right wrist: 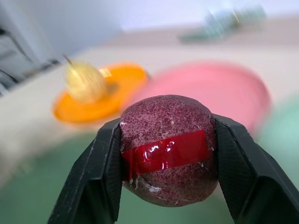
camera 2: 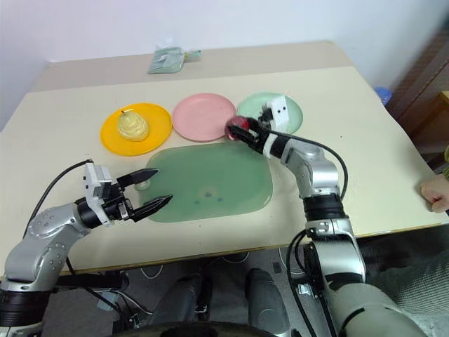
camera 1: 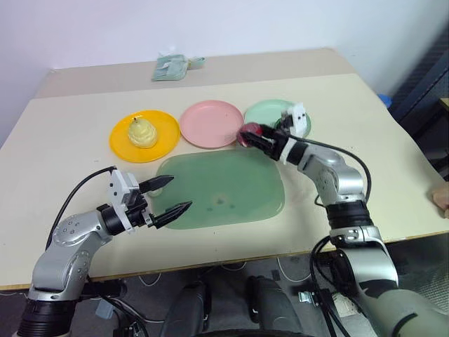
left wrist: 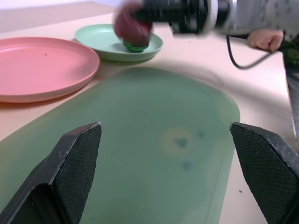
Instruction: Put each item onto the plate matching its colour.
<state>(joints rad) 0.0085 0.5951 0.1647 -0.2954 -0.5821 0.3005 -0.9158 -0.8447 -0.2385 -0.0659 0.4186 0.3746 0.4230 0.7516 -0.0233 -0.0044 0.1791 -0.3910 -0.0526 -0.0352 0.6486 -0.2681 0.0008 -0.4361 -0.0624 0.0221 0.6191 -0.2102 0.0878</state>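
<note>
My right gripper (camera 1: 250, 135) is shut on the red-pink ball (right wrist: 168, 149), which has a strip of red tape around it. It holds the ball in the air just past the mat's far edge, between the pink plate (camera 1: 210, 123) and the mint green plate (camera 1: 265, 112). A dark green ball (left wrist: 136, 45) rests on the mint plate, behind the held ball. The pale yellow pear (camera 1: 142, 131) sits on the orange-yellow plate (camera 1: 123, 144). My left gripper (camera 1: 181, 192) hangs open and holds nothing over the mat's near left corner.
A large translucent green mat (camera 1: 224, 189) lies in the middle of the table. A folded pale green cloth (camera 1: 172, 67) lies at the back edge. A person's hand (camera 1: 442, 198) rests at the table's right edge.
</note>
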